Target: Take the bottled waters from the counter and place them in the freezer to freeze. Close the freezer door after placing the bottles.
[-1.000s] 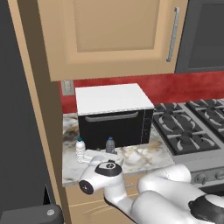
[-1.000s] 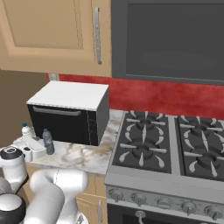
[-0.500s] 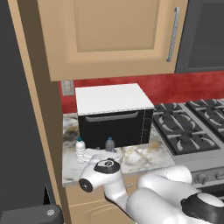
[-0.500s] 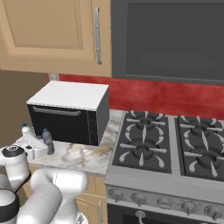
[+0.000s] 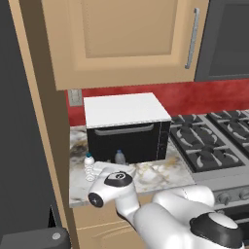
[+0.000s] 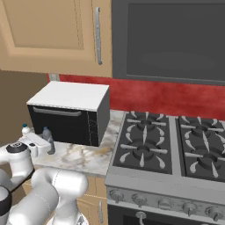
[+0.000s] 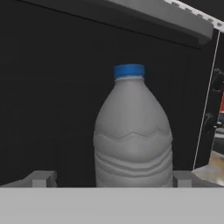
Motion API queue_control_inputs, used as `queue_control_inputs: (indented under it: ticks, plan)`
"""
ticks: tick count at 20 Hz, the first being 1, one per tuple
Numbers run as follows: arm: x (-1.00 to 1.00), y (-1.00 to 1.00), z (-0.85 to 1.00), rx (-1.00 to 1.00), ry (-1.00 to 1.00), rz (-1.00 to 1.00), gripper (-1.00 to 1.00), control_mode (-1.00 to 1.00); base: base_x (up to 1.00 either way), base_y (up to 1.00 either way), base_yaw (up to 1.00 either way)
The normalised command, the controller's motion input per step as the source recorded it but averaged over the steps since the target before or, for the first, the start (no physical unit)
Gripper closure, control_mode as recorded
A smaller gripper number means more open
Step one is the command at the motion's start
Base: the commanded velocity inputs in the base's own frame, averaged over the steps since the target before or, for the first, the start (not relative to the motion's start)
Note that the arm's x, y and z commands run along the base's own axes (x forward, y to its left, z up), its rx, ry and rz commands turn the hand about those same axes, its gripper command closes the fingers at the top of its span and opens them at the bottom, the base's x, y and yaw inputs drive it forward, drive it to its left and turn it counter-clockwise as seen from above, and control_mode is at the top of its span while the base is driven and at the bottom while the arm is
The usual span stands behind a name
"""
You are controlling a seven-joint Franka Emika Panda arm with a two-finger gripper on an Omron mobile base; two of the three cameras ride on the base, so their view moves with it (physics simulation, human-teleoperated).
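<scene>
Two bottled waters stand on the marble counter point(image 5: 160, 172) in front of the black oven. One is clear-white point(image 5: 89, 166) point(image 6: 26, 130) and the other is smoky grey point(image 5: 119, 157) point(image 6: 47, 138). My gripper point(image 5: 103, 168) point(image 6: 39, 143) sits low on the counter right by them. The hand view faces one blue-capped ribbed bottle point(image 7: 132, 131) up close, between my two fingertips point(image 7: 41, 178). The gripper point(image 7: 111, 179) is open and touches the bottle with its right fingertip. Which of the two bottles this is, I cannot tell. The freezer is out of view.
The black-fronted, white-topped oven point(image 5: 127, 126) point(image 6: 70, 112) stands directly behind the bottles. A gas stovetop point(image 5: 209, 146) point(image 6: 171, 145) lies to the right. Tan wall cabinets point(image 5: 121, 39) hang overhead. A tan side panel point(image 5: 46, 146) bounds the counter on the left.
The wrist and hand have crept a little closer to the bottles. The jaws stayed open and the white bottle stands where it was, but the grey one has shifted and tilted.
</scene>
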Motion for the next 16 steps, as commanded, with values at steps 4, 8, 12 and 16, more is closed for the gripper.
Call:
queue_control_inputs:
  ticks: [4,8,12,16]
  plan:
    - [0.04,-0.06,-0.05,-0.01,0.00,0.00,-1.00,-1.00,0.00,0.00,0.00]
    - [-0.14,-0.13,-0.04,-0.01,-0.04,0.00,-1.00,-1.00,0.00,0.00,0.00]
    - [-0.18,-0.05,0.00,0.00,0.00,0.00,1.00,-1.00,0.00,0.00,0.00]
    - [-0.14,-0.01,0.00,0.00,-0.01,0.00,1.00,-1.00,0.00,0.00,0.00]
